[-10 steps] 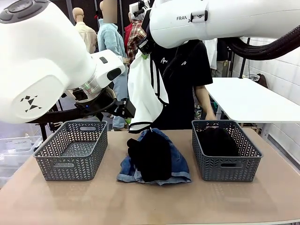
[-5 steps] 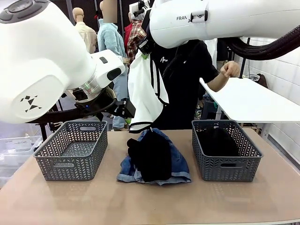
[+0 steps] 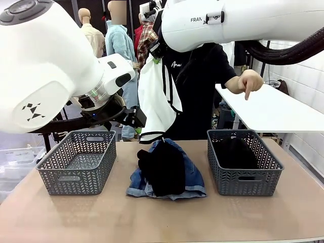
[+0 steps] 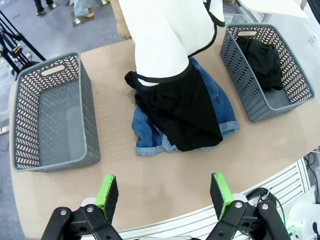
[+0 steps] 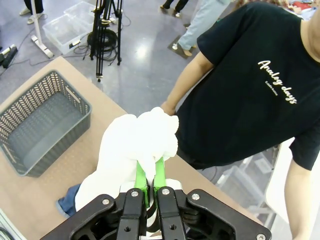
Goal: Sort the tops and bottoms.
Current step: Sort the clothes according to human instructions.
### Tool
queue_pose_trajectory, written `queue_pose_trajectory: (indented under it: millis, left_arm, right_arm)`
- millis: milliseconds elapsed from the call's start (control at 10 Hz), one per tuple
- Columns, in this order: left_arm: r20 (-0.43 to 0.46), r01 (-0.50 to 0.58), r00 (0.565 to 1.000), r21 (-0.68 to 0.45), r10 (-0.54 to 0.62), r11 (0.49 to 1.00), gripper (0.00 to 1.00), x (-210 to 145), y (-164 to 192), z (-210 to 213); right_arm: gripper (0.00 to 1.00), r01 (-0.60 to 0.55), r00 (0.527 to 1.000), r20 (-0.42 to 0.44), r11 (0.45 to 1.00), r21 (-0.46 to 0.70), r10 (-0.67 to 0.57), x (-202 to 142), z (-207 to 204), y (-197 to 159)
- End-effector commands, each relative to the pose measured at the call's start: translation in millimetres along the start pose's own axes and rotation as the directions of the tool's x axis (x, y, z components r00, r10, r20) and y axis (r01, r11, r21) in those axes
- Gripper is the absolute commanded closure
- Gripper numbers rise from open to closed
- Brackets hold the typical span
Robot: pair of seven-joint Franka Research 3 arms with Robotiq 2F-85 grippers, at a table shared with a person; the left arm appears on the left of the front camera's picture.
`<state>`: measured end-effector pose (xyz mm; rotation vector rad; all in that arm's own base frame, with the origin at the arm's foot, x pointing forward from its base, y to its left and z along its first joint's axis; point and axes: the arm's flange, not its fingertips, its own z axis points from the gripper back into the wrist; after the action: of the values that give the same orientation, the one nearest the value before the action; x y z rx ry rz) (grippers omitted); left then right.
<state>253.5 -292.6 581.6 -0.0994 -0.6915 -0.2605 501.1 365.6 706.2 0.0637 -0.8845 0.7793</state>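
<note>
Writing: "FRAN" (image 3: 199,20) legible on the right arm's shell, the rest cut off by a bracket. White script "Analog days" (image 5: 277,82) on the person's black T-shirt. No print visible on the garments or baskets.

Task items: the black top (image 3: 166,171) lies on the denim bottoms (image 3: 195,178) in one pile at counter (image 3: 152,217) centre. Denim shows at the pile's 3, 6 and 9 o'clock edges. A second top (image 3: 234,153) is inside the right basket (image 3: 244,185), at 3 o'clock of the pile. The left basket (image 3: 76,182), at 9 o'clock, holds nothing.

Clearance: the pile sits apart from both baskets, with a bare counter strip on each side. There is open counter from 6 o'clock of the pile to the near edge. Both baskets stand inside the counter's side edges.

Right arm: crosses the top of the front view from the right. The right end effector (image 5: 150,177) has its pads together, clamped on a bunched fold of a white garment (image 5: 140,140) with black trim. The garment hangs down at 12 o'clock of the pile. Its hem is at the pile's far end; contact cannot be judged.

Left arm: held high at 9 o'clock. The left end effector (image 4: 164,192) has its pads apart and holds nothing, above the counter.

Person: stands at 12 o'clock. One hand (image 3: 247,81) is raised at 2 o'clock, forefinger pointing down over a white side table (image 3: 273,111).
</note>
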Motion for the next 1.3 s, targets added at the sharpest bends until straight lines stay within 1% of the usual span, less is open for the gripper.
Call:
queue_pose_trajectory:
  millis: [0, 400, 500, 700, 800, 900, 1000, 1100, 1200]
  left_arm:
    - [0.003, -0.001, 1.000, -0.008, 0.001, 1.000, 0.04, -1, 3, -1]
    - [0.003, -0.001, 1.000, -0.008, 0.001, 1.000, 0.04, -1, 3, -1]
    - [0.003, -0.001, 1.000, -0.008, 0.001, 1.000, 0.04, -1, 3, -1]
    - [0.003, -0.001, 1.000, -0.008, 0.001, 1.000, 0.04, -1, 3, -1]
    - [0.003, -0.001, 1.000, -0.008, 0.001, 1.000, 0.04, -1, 3, -1]
    - [0.003, -0.001, 1.000, -0.008, 0.001, 1.000, 0.04, -1, 3, -1]
    - [0.003, -0.001, 1.000, -0.008, 0.001, 1.000, 0.04, -1, 3, -1]
    - [0.003, -0.001, 1.000, -0.008, 0.001, 1.000, 0.04, -1, 3, -1]
    - [0.003, -0.001, 1.000, -0.008, 0.001, 1.000, 0.04, -1, 3, -1]
  right_arm:
    - [1.00, 0.002, 1.000, 0.024, 1.000, 0.013, -0.003, -7, 1, -1]
    - [1.00, 0.002, 1.000, 0.024, 1.000, 0.013, -0.003, -7, 1, -1]
    - [1.00, 0.000, 1.000, 0.000, 1.000, 0.000, 0.000, 0, 0, 0]
    - [1.00, 0.153, 0.988, -0.002, 0.980, -0.124, -0.154, -5, 40, -35]
    - [1.00, 0.222, 0.975, 0.026, 0.953, -0.207, -0.222, -12, 64, -55]
    - [1.00, 0.291, 0.956, 0.052, 0.919, -0.266, -0.287, -24, 87, -75]
    - [1.00, 0.358, 0.931, 0.055, 0.878, -0.317, -0.360, -44, 109, -95]
    - [1.00, 0.412, 0.904, 0.042, 0.840, -0.353, -0.426, -64, 125, -105]
    - [1.00, 0.450, 0.876, 0.011, 0.809, -0.379, -0.482, -85, 136, -111]
